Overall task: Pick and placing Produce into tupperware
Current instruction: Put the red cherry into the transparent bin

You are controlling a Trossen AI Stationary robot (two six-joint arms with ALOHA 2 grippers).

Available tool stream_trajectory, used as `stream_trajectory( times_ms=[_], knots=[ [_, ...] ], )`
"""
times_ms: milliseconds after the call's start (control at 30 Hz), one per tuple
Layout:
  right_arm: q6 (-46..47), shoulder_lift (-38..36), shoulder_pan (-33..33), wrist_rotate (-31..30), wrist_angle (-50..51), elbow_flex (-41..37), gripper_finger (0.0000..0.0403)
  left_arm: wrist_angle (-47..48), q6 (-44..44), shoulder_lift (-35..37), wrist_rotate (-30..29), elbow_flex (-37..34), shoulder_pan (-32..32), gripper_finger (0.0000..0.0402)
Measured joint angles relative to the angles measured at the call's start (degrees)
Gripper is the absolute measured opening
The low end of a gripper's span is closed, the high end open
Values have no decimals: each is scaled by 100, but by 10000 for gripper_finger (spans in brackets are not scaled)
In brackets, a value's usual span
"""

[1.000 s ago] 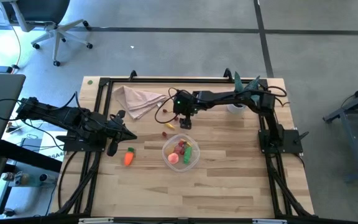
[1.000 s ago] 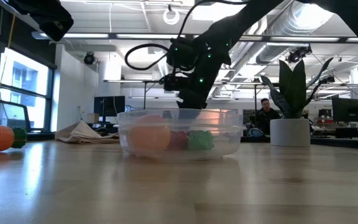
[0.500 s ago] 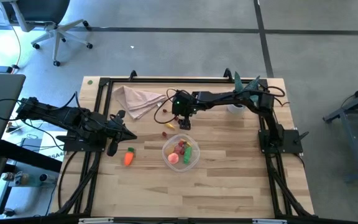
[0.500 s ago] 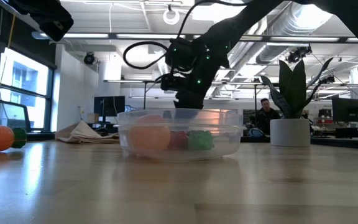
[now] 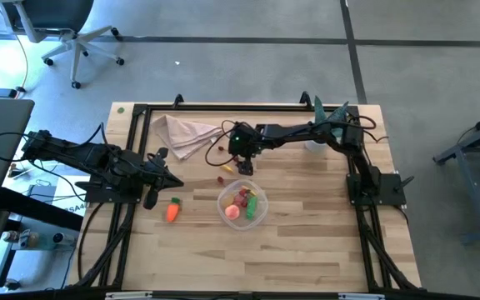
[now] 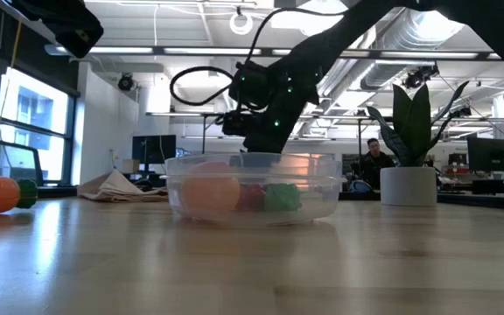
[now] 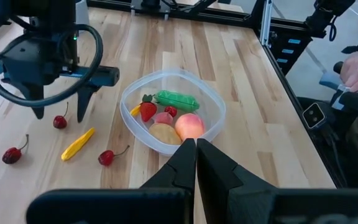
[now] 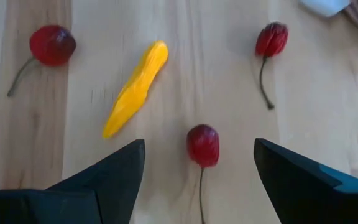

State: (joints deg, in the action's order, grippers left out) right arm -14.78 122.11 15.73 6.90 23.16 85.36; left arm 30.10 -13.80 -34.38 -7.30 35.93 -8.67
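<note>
- A wooden table (image 5: pixel 307 242) inside a black frame stands on a grey floor; the low view looks across it into an open office, where a person sits at a desk far behind.
- At the far side lie a beige napkin (image 5: pixel 186 132) and a potted plant (image 6: pixel 407 144), neither of them part of the job.
- The tub (image 5: pixel 242 204) sits mid-table and already holds a green pepper (image 7: pixel 176 99), a strawberry (image 7: pixel 148 111), a peach (image 7: pixel 190 126) and a tan potato (image 7: pixel 162 132).
- Loose produce is left: a carrot (image 5: pixel 172 210) well to the left of the tub, and just behind the tub three cherries and a yellow piece (image 8: pixel 135 88).
- The right gripper (image 8: pixel 199 163) hangs low over that cluster, fingers spread wide and empty, with the middle cherry (image 8: pixel 202 145) lying between them in the right wrist view.
- The other cherries (image 8: pixel 52 45) (image 8: pixel 272 40) lie apart on either side.
- The left gripper (image 7: pixel 196 163) waits at the table's left edge, clenched on nothing, its wrist camera facing the tub.
- Step in hand, as I judge it: lining up a pick of the middle cherry.
- Next it needs a straight drop to the wood and a close across the cherry's body, not its thin stem.
- The fingers should stay clear of the yellow piece nearby, then lift and carry the short way to the tub.
</note>
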Motion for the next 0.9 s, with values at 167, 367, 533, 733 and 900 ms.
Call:
stream_trajectory(
  times_ms=[167, 367, 533, 733, 900],
  knots=[
    [-16, 14, 0, -3, -70, 2, 293, 1, 0, -1, -1, 2, 0, 5],
    [-14, 123, 0, 10, -139, 4, 276, 1, 2, 0, -1, 0, 0, 5],
    [80, 175, 0, 21, -165, 4, 258, 1, 1, -1, -1, 1, 2, 5],
    [152, 185, 0, 20, -161, 4, 255, 1, 0, 1, -1, 2, 2, 5],
    [269, 185, 2, 20, -160, 4, 250, 1, 0, -1, -1, 0, 2, 5]
  ],
)
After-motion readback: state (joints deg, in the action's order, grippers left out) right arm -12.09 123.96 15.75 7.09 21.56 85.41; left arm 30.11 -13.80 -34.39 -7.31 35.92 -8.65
